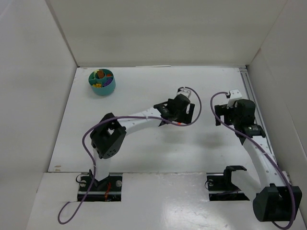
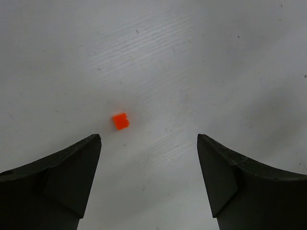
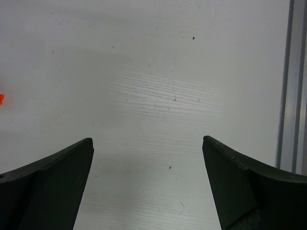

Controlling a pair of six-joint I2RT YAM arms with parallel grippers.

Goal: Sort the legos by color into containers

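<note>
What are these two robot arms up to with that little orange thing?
They are sorting toy bricks by color into the round teal tub at the far left corner of the table, which already holds several. The left gripper hovers open over one red-orange brick lying loose on the table, not gripped. The right gripper hangs open over bare table, holding nothing.

The top camera looks steeply down from above and behind the arm bases [image 1: 98, 184], far enough back to take in the whole white bench [image 1: 144, 158]. Each wrist camera faces down, close over that bench, past the left end effector [image 2: 148, 139] or the right end effector [image 3: 146, 140]. One red-orange brick [image 2: 121, 120] shows in all three views, at the left edge of the right wrist's.
</note>
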